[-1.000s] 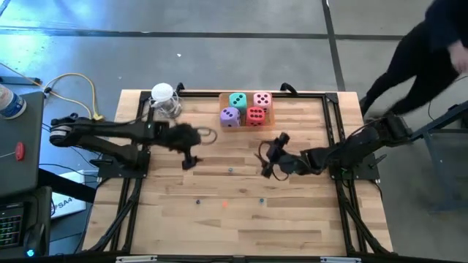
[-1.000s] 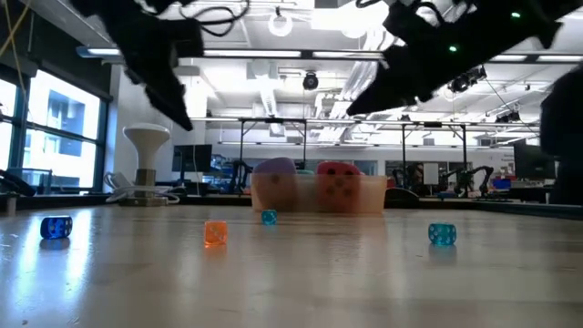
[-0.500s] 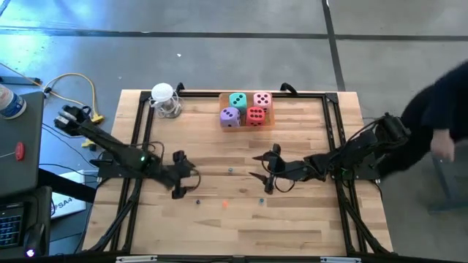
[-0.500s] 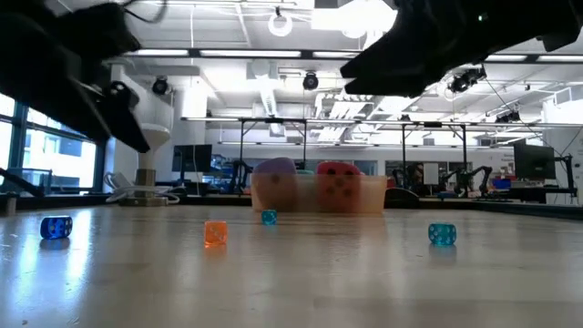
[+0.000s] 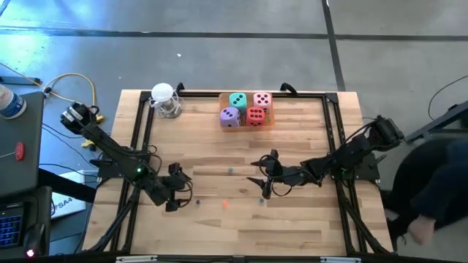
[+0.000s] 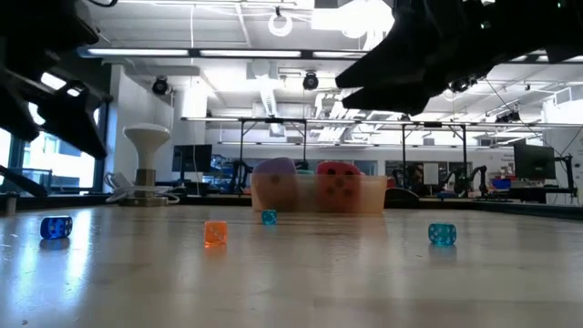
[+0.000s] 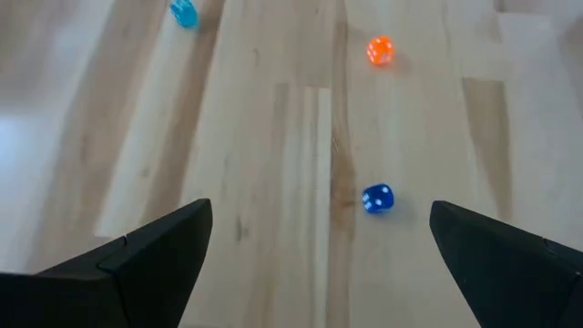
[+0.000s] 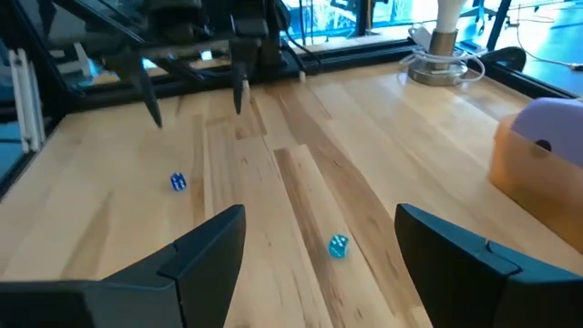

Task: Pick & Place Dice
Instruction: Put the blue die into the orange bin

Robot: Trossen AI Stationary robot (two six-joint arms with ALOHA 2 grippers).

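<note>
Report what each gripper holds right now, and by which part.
Nothing. The left gripper and right gripper are both open and empty above the table.

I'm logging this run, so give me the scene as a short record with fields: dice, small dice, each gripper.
big dice: pink, teal, purple and red, together in an orange tray at the table's far edge
small dice: blue, orange, light blue, loose on the table
left gripper: open, empty, above the blue one
right gripper: open, empty, above the table
</note>
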